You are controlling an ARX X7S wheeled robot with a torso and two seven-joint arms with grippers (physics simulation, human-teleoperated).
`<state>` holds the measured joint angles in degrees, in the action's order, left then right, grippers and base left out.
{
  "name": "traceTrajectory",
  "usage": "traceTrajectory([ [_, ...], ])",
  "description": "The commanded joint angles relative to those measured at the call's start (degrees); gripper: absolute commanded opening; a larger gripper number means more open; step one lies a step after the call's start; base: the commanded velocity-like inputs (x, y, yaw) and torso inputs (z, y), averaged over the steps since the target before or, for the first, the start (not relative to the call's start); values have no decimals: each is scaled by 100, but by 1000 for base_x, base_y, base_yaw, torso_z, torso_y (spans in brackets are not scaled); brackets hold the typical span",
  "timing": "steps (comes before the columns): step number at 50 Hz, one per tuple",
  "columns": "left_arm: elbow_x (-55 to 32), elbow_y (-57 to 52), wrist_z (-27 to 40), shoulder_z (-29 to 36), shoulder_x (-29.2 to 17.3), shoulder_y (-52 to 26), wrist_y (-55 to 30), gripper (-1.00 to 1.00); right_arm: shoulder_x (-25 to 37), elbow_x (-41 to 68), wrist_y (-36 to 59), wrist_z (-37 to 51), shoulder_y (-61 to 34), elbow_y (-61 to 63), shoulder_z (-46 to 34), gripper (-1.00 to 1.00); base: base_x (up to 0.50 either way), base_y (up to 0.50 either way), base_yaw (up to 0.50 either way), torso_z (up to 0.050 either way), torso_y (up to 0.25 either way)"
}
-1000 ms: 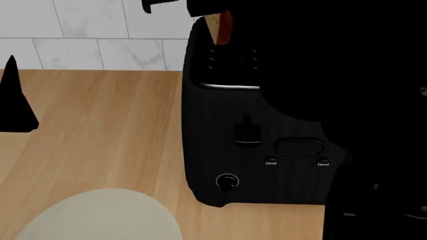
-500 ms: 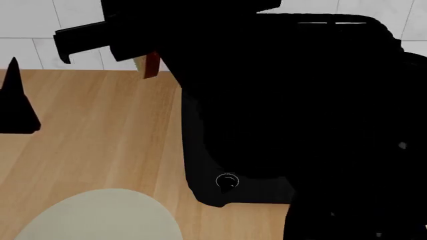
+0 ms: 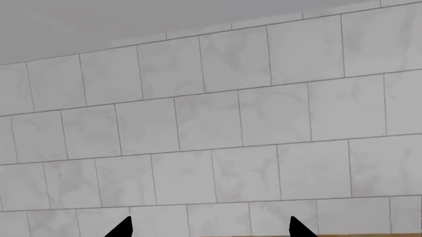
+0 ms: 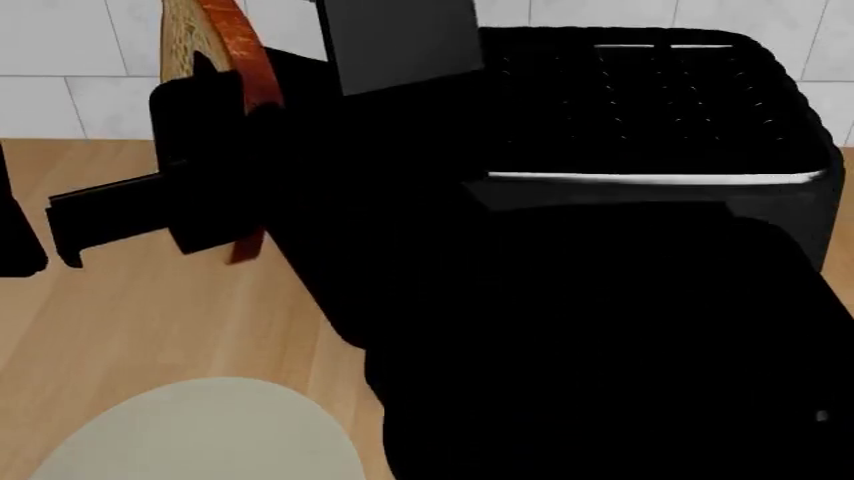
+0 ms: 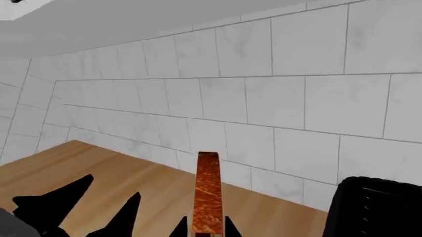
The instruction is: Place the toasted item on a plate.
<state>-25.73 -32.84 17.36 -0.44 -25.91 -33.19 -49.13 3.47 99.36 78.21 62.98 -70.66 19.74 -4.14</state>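
One slice in hand: my right gripper (image 4: 220,150) is clamped on the toasted item (image 4: 240,60), held edge-up above the wooden counter (image 4: 160,320), left of the toaster (image 4: 641,120). The plate (image 4: 200,430) sits below, nearer me. I judge the toast light, stiff and crumbly, so I'd grip the flat faces near the lower crust and squeeze gently. Wrist view shows the crust edge (image 5: 208,192) between my fingertips. My left gripper (image 3: 209,228) is spread wide, holding nothing.
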Motion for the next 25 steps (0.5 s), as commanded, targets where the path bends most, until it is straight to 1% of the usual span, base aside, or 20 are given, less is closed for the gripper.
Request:
traceTrajectory([
  [1,-167,-417,94,-294,-205,242,-323,100,66,572,-337,475,539,486,-116,-100,0,0,0,0,0],
  [7,-247,-635,164,-486,-282,442,-465,100,47,927,-620,802,774,806,-244,-100,0,0,0,0,0],
  [11,-301,-771,191,-600,-383,507,-602,100,44,1005,-763,860,1019,1011,-280,-100,0,0,0,0,0],
  [17,-358,-875,232,-745,-443,575,-704,100,14,637,-881,483,1463,1177,-129,-100,0,0,0,0,0],
  [20,-404,-942,226,-889,-491,664,-730,100,7,476,-878,355,1657,1262,-180,-100,0,0,0,0,0],
  [25,-423,-956,239,-942,-498,708,-738,100,21,336,-968,222,1840,1335,-205,-100,0,0,0,0,0],
])
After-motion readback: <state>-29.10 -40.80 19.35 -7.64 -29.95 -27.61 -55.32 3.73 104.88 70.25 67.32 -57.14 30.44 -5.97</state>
